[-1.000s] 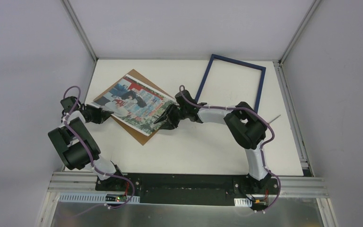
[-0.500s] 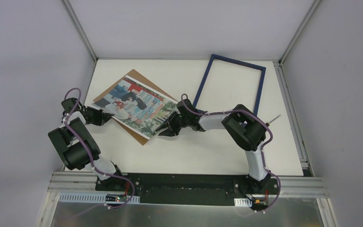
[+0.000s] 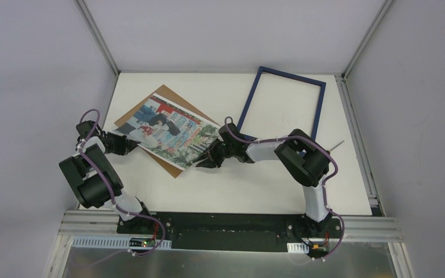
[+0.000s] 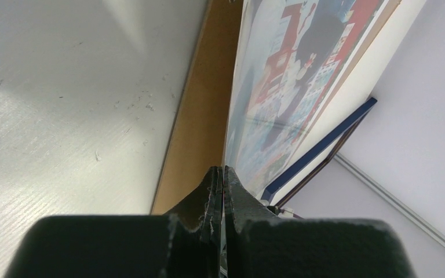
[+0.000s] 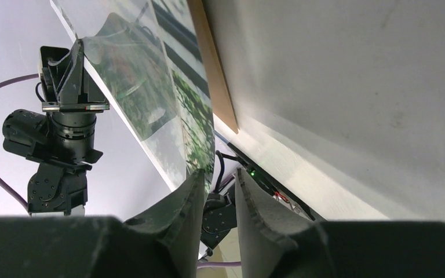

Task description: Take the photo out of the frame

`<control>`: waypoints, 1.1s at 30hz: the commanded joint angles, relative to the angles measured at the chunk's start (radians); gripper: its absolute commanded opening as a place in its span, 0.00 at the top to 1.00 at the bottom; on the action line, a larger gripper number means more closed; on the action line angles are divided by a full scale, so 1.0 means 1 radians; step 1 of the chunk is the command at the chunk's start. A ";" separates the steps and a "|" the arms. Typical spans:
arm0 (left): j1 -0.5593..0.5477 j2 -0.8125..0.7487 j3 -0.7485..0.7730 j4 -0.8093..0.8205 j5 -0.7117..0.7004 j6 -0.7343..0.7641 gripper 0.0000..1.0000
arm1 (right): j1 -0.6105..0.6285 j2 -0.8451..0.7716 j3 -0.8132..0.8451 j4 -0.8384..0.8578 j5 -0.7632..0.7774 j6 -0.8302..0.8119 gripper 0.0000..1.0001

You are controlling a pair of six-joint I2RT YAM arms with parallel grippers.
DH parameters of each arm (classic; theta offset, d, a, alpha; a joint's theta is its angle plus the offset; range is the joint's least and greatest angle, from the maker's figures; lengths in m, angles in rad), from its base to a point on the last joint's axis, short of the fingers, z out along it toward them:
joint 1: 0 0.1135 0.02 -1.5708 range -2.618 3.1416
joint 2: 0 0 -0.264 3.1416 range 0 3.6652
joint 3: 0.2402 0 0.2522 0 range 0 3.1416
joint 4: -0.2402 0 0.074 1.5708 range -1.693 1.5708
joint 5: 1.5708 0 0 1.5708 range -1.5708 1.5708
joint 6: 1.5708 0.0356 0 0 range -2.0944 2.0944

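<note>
Photo: the colourful print [image 3: 165,130] is seen on the left half of the surface [image 3: 255,185], out of the frame. It is raised at an angle over a brown board [image 3: 172,167].
Left tool: the left tool [image 3: 130,142] is closed flat on the photo's left corner. In the left wrist view the sheet's edge is pinched between the two fingers, with no gap between them.
Right tool: the right tool [image 3: 200,162] is placed at the photo's near right corner. In its wrist view a narrow gap is seen between the fingers [image 5: 188,202], and the sheet's corner runs down to the mouth of that gap. No clamp on the sheet can be made out.
Board: it is laid flat on the surface beneath the photo, with its far and near corners showing past the print.
Frame: the dark blue frame [image 3: 291,76] is found at the far right of the surface, well apart from the photo. Only white surface is seen through its opening.
</note>
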 commanded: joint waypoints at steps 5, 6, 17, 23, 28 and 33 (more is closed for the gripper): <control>0.009 -0.026 0.010 -0.041 0.003 -0.019 1.00 | 0.015 -0.022 0.031 -0.019 0.012 0.020 0.76; 0.009 -0.027 0.009 -0.043 0.004 -0.021 1.00 | 0.016 -0.016 0.040 -0.019 0.013 0.021 0.76; 0.011 -0.020 0.010 -0.059 0.004 -0.011 1.00 | 0.027 0.044 0.051 0.126 0.054 0.202 0.73; 0.010 0.003 0.018 -0.070 0.006 0.011 1.00 | 0.040 0.070 -0.002 0.242 0.091 0.284 0.93; 0.011 0.035 0.052 -0.088 0.007 0.042 0.94 | 0.054 0.051 -0.011 0.205 0.095 0.235 1.00; 0.011 0.107 0.109 -0.110 0.023 0.075 0.66 | 0.059 0.011 -0.012 0.096 0.085 0.129 1.00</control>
